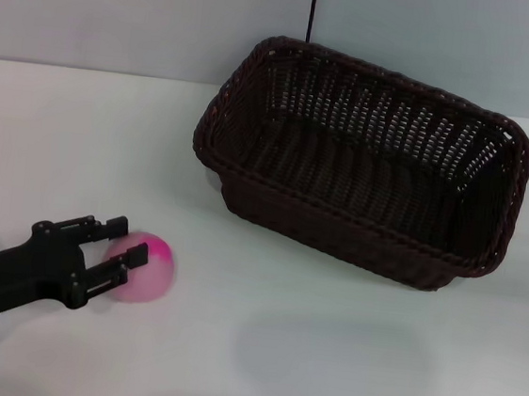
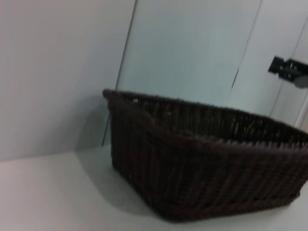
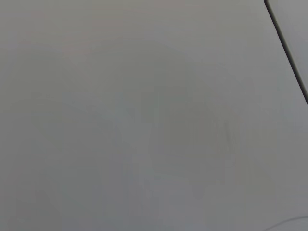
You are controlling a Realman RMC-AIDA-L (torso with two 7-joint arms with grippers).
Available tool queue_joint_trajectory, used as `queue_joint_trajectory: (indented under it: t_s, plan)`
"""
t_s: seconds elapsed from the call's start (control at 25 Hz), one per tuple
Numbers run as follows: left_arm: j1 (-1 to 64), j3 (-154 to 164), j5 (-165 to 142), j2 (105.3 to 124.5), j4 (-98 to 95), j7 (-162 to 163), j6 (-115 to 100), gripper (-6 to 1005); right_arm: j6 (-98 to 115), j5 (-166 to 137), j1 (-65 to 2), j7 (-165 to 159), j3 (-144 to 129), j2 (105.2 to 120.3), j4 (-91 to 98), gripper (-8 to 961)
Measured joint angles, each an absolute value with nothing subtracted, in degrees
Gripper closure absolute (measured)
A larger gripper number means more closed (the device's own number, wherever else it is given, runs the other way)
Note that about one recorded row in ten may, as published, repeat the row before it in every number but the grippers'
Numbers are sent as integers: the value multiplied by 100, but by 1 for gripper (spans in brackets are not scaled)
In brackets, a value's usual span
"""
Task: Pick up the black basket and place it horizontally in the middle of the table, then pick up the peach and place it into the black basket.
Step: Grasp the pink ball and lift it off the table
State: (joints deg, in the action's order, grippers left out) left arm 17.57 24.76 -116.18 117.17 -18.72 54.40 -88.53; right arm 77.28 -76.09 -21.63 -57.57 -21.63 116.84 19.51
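Straddling the small pink ball-like peach (image 1: 144, 268) on the white tabletop (image 1: 324, 356), your left end effector (image 1: 125, 245) sits open; an off-centre squeeze could roll it from the dark woven wicker basket (image 1: 363, 161).

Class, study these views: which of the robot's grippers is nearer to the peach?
Left. The left gripper has a finger on each side of the peach, which sits on the table left of the black basket. The right gripper appears beyond the basket.

A plain pale grey-blue wall (image 1: 123, 13) with a dark vertical seam (image 1: 314, 9) stands behind.
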Motion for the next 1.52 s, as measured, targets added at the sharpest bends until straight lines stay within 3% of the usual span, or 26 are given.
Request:
queue_joint_trajectory:
  t_s: [0.48,0.72,1.2,1.52]
  plan:
    - [1842,2542,-11867,11772,-1880,5269,-8735,606,7538,-7602,-2276,-5733,-2169,11680,1919,418]
    - [1919,2549,-11868,11783,-1872,5200,-8811,811,7532,-7602,-2274,-5677,-2161,11680,1851,419]
    - [1943,2184,-11462,11784,-1855,5196,-9465,894,7531,-7602,-2231,-5638,-2168,11698,1748,419]
    - [2696,1811,-10048,11845,-993,5219,-9513,943,7534,-7610,-2189,-5451,-2161,11761,1530,418]
